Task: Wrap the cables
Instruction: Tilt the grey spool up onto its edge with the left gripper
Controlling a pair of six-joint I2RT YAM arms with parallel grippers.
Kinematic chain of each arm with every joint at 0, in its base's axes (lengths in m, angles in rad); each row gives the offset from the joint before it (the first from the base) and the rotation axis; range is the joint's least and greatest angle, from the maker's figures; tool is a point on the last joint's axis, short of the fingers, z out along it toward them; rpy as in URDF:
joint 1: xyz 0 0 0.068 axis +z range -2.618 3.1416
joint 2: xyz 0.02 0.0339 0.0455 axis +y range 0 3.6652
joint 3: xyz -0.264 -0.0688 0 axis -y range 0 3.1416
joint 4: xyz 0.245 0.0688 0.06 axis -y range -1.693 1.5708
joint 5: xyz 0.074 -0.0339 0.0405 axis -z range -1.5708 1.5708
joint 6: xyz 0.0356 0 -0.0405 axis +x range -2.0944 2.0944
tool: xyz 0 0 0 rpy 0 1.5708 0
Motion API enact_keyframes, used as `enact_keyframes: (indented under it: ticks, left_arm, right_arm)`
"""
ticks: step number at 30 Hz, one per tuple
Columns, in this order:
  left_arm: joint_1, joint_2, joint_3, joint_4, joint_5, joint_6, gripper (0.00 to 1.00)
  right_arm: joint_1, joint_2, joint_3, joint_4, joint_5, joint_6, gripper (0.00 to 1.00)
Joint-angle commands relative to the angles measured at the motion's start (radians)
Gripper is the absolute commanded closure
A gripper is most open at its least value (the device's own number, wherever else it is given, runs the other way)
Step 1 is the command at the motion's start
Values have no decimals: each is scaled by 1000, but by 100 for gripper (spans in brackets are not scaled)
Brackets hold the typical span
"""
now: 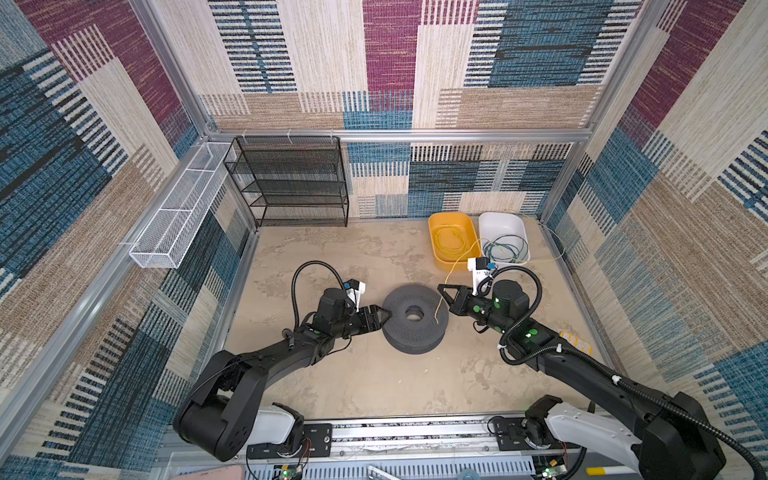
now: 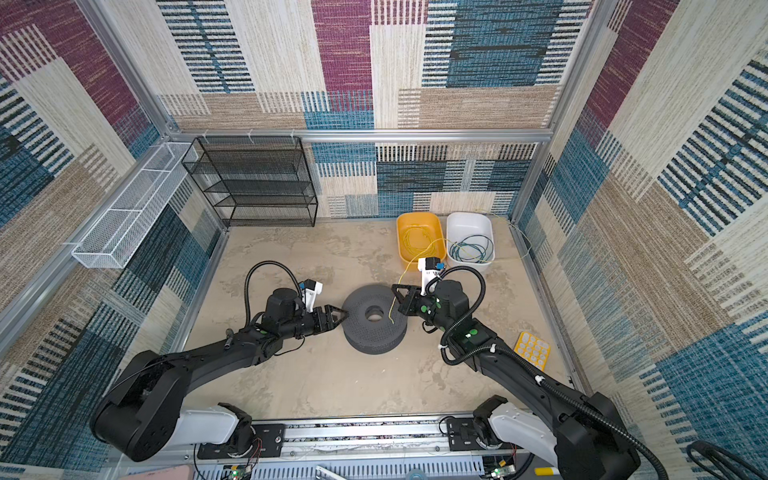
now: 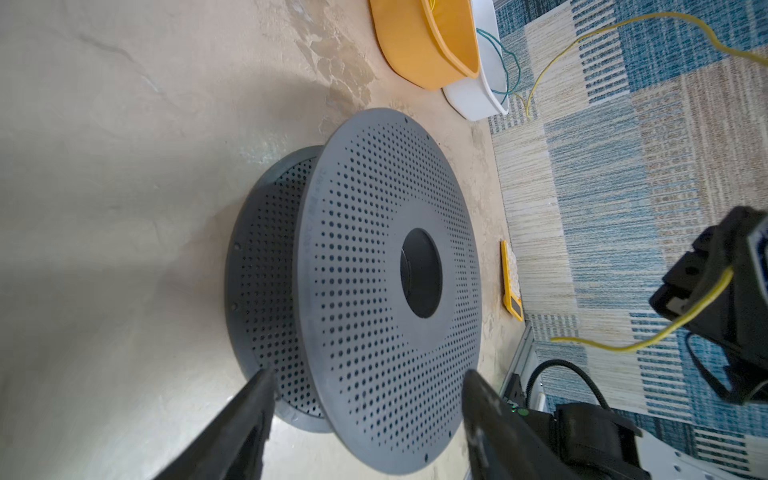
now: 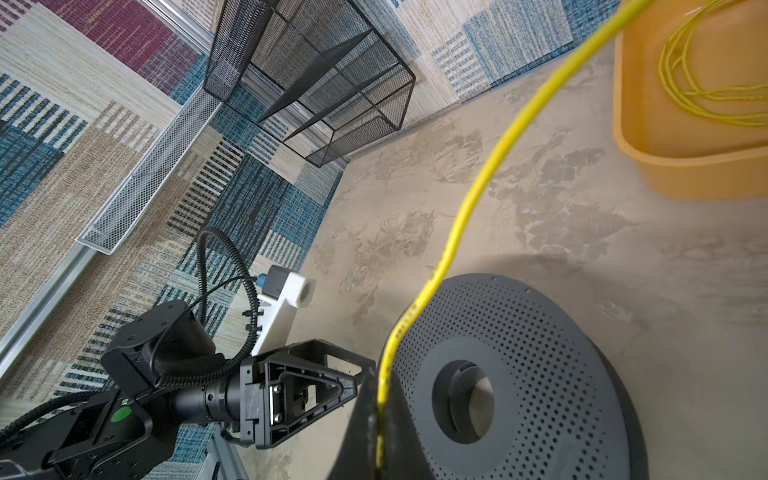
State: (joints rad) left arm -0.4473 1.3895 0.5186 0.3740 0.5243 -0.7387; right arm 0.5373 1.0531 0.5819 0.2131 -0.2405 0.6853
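Black mesh shelf [image 1: 291,183] stands near white basket [image 1: 174,224].

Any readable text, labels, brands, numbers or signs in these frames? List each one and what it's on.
No text reads clearly in any view.
grey spool: faint raised lettering near the flange rim in the left wrist view, too faint to read.
yellow cable: dark print along its jacket in the right wrist view, too blurred to read.
yellow pad: rows of white buttons in a top view, any marks too small to read.
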Motion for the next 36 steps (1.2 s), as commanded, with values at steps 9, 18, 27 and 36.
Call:
enact_keyframes:
  ticks: [9, 18, 27, 36]
  left_arm:
    - [1, 107, 41, 132, 30, -56, 48]
    - [1, 234, 32, 353, 128, -118, 49]
    - [0, 279, 36, 373, 143, -119, 68]
    - [-1, 261, 38, 317, 121, -89, 93]
  right_arm:
    - [1, -24, 11, 0, 9, -7, 100]
    - [1, -27, 21, -11, 11, -17, 100]
    - [0, -31, 36, -26, 17, -24, 100]
    - [0, -43, 47, -42, 23, -26, 100]
